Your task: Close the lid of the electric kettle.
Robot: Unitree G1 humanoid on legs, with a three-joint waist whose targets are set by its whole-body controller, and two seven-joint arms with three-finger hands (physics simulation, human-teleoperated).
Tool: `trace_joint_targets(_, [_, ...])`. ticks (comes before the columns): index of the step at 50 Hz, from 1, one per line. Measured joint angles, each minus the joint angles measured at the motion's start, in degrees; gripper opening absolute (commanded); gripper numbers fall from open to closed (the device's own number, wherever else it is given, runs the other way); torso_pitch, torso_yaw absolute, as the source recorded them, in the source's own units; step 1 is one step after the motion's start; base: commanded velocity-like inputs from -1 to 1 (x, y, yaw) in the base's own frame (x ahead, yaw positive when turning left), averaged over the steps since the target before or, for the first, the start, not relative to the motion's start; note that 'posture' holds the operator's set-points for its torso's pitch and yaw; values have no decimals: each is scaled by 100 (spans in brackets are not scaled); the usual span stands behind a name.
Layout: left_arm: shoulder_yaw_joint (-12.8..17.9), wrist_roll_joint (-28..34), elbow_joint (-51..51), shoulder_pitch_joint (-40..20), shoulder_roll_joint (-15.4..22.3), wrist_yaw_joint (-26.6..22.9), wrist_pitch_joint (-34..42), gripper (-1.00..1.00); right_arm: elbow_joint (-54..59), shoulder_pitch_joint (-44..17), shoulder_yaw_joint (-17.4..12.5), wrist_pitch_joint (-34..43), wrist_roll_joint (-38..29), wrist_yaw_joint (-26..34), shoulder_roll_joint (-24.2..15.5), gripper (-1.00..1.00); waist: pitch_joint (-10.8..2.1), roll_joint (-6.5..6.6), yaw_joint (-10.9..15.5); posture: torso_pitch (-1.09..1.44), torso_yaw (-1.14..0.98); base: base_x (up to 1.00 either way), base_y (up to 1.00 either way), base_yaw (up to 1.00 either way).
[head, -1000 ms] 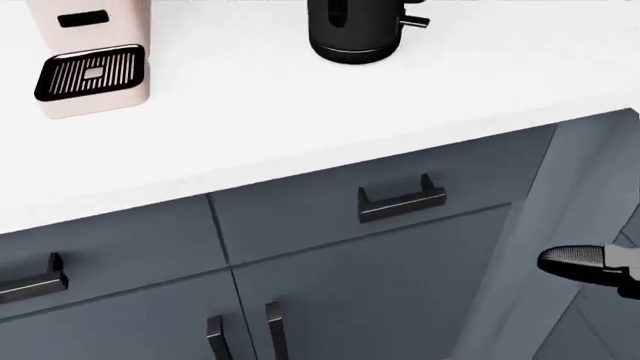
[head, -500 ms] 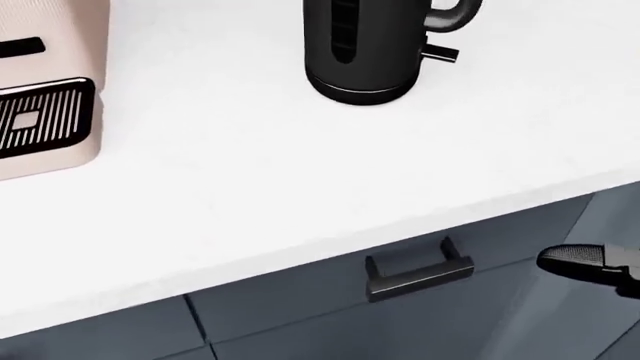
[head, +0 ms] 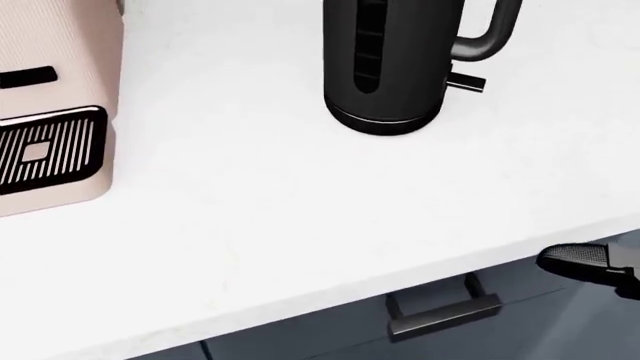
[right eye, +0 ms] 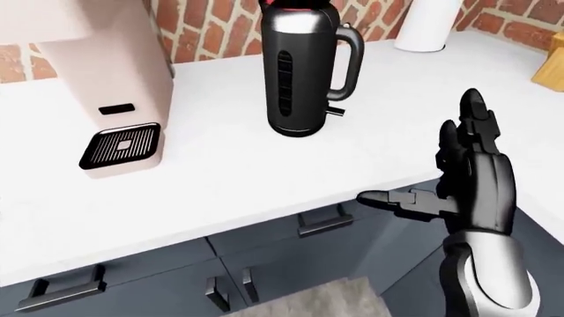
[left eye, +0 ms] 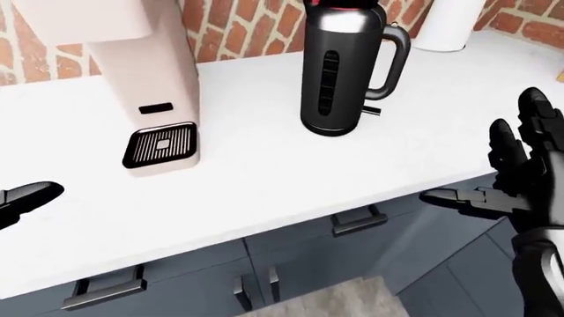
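Observation:
The black electric kettle (left eye: pixel 344 72) stands upright on the white counter (left eye: pixel 264 178), handle to the right. A red rim shows at its top (left eye: pixel 339 5), and the view's upper edge cuts off the lid. The kettle's lower body also shows in the head view (head: pixel 385 75). My right hand (right eye: pixel 441 172) is open with fingers spread, to the right of and below the kettle, over the counter edge, touching nothing. Its fingertip shows in the head view (head: pixel 585 262). Of my left hand (left eye: pixel 26 197) only a straight finger shows at the left edge, far from the kettle.
A beige coffee machine (left eye: pixel 141 79) stands on the counter left of the kettle. A white paper roll (left eye: pixel 449 23) stands at the top right against the brick wall (left eye: pixel 229 33). Grey drawers with black handles (left eye: pixel 360 221) lie below the counter.
The whole head view has shifted: kettle, coffee machine and counter edge slid down and grew larger, so the camera has moved. The right fingertip keeps its place in the view.

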Motion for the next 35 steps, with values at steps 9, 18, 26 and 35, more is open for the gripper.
trace_joint_targets(9, [-33, 16, 46, 12, -18, -18, -33, 100, -9, 69, 46, -97, 225, -206, -97, 100, 34, -6, -6, 0, 0, 0, 0, 0])
trace_joint_targets(18, [-55, 75, 83, 20, -43, -52, -98, 100, 35, 98, 134, -139, 92, -195, -107, 100, 47, -8, -10, 0, 0, 0, 0, 1])
trace_joint_targets(26, [22, 78, 12, 31, -31, -45, -99, 100, -45, 73, 64, -123, 32, -159, -73, 100, 2, -8, 27, 0, 0, 0, 0, 6])
trace_joint_targets(35, [-97, 74, 58, 18, -69, -56, -52, 100, 129, 149, 168, -161, -39, -185, -80, 100, 24, 21, 4, 0, 0, 0, 0, 4])
